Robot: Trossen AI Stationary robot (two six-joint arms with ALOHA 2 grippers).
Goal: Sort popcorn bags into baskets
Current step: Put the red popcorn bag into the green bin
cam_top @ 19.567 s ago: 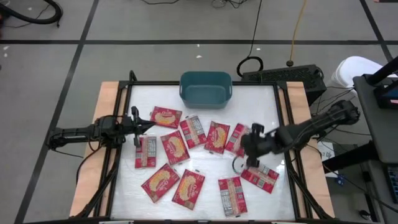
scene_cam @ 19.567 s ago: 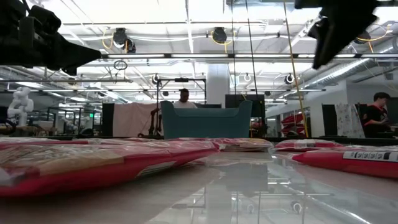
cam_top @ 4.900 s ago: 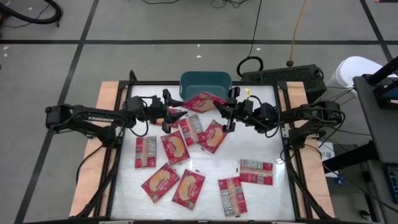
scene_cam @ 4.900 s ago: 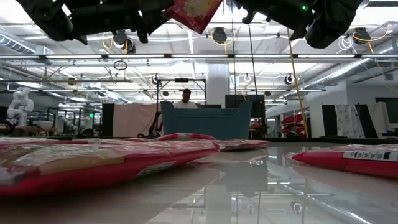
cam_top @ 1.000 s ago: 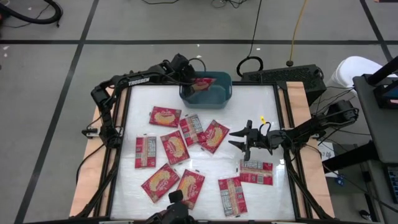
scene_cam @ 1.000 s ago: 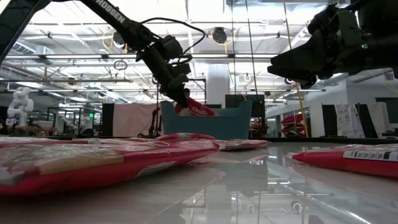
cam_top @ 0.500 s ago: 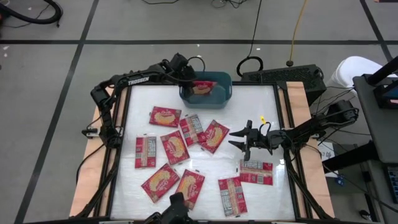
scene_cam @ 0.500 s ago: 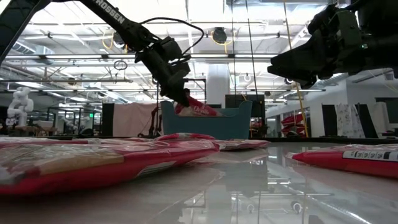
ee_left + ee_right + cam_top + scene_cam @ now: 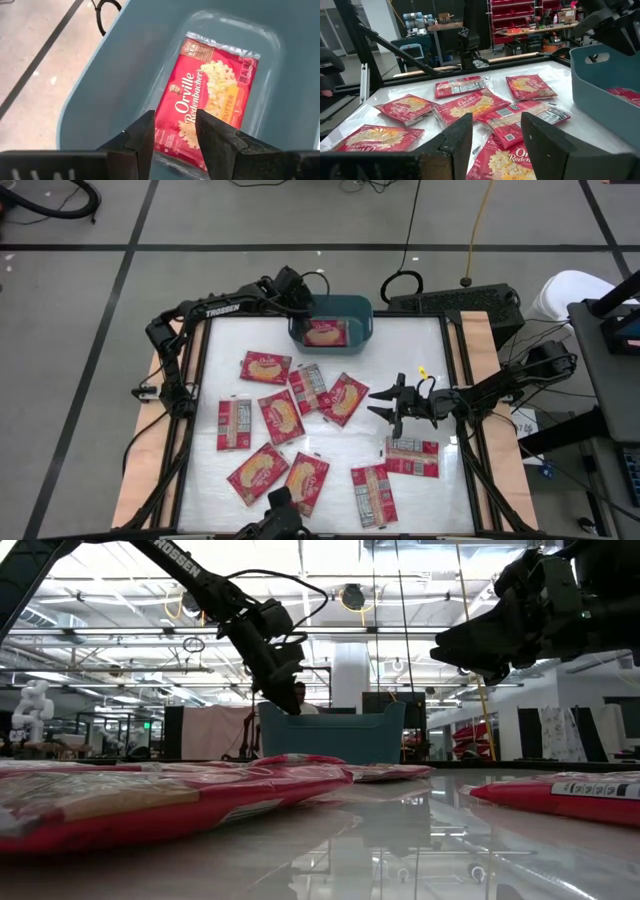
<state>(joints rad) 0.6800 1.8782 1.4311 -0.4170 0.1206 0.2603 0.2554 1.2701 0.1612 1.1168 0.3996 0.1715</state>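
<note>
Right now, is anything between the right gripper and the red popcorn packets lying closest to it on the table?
Nothing visible. The open right gripper hovers beside the flat red popcorn packet with only bare white table between them.

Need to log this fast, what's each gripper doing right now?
Left gripper: open, empty, over the popcorn bag in the basket.
Right gripper: open, holding nothing.

White table: nine red popcorn bags scattered flat; teal basket at far edge.
</note>
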